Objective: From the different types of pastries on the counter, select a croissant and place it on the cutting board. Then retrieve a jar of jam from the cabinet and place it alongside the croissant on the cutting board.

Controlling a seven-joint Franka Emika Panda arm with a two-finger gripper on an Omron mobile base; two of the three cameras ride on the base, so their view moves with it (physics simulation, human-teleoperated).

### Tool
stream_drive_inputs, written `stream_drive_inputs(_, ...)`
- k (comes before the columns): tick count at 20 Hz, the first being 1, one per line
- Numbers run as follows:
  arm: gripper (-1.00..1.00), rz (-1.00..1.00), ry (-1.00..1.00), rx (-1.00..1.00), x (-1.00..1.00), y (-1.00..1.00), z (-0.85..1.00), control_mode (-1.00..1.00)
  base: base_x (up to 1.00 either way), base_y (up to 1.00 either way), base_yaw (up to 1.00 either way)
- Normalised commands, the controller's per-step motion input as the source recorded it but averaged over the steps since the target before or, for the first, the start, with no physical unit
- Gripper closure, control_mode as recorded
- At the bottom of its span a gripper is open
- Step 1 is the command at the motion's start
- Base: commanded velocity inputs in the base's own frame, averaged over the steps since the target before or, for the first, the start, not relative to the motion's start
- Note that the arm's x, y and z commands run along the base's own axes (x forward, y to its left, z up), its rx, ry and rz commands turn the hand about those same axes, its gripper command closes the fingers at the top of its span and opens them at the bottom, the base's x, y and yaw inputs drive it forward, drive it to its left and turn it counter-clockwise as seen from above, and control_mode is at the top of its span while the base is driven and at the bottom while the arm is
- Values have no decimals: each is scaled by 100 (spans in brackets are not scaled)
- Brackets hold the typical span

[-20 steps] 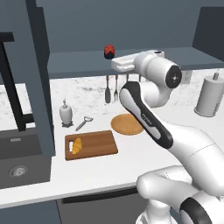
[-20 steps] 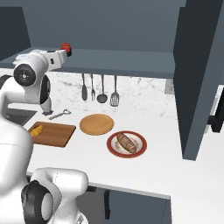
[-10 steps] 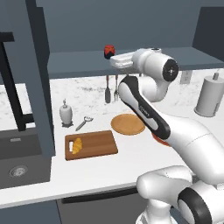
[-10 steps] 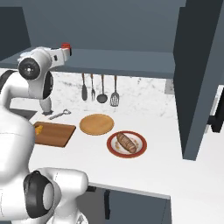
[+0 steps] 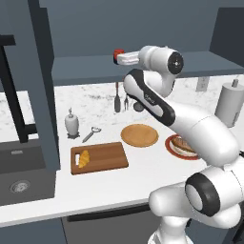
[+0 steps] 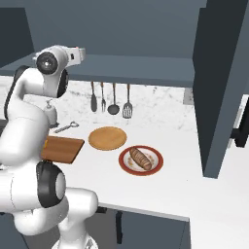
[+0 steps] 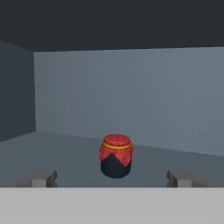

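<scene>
The jar of jam [image 7: 116, 155], dark with a red cloth-covered lid, stands upright on the cabinet shelf [image 7: 52, 151]. It sits straight ahead of my gripper [image 7: 111, 179], whose fingers [image 7: 43, 178] are spread wide on either side, apart from the jar. From the left base, the gripper [image 5: 122, 59] is level with the shelf [image 5: 86, 69], right beside the jar [image 5: 116, 52]. The golden croissant [image 5: 84, 158] lies on the left end of the cutting board [image 5: 107, 157] on the counter [image 5: 143, 164]. The longer brown pastry [image 6: 141, 158] rests on a red-rimmed plate.
A round tan plate [image 5: 139, 135] sits right of the board. Utensils [image 6: 109, 97] hang on the back wall. A soap bottle [image 5: 71, 124] and an opener [image 5: 90, 134] stand behind the board, a sink [image 5: 19, 176] at left, a paper-towel roll [image 5: 231, 102] at right. Open cabinet doors [image 6: 219, 87] jut out.
The hand has risen and reached in along the shelf, closing on the jar. The jaws have stayed wide open. Nothing on the counter has moved.
</scene>
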Motion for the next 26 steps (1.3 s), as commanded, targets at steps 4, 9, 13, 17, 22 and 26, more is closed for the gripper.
stream_drive_inputs(4, -100, 0, 7, 0, 70, 15, -2, -100, 0, 0, 0)
stream_drive_inputs(9, -100, 0, 12, 0, 61, 15, -21, -100, 0, 0, 0)
stream_drive_inputs(13, -100, 0, 9, 0, 49, 12, -20, -100, 0, 0, 0)
stream_drive_inputs(17, -100, 0, 8, 0, 39, 22, -7, -100, 0, 0, 0)
stream_drive_inputs(22, -100, 0, 11, 0, 34, 18, -14, -100, 0, 0, 0)
stream_drive_inputs(26, 100, 0, 5, 0, 27, 4, -17, -100, 0, 0, 0)
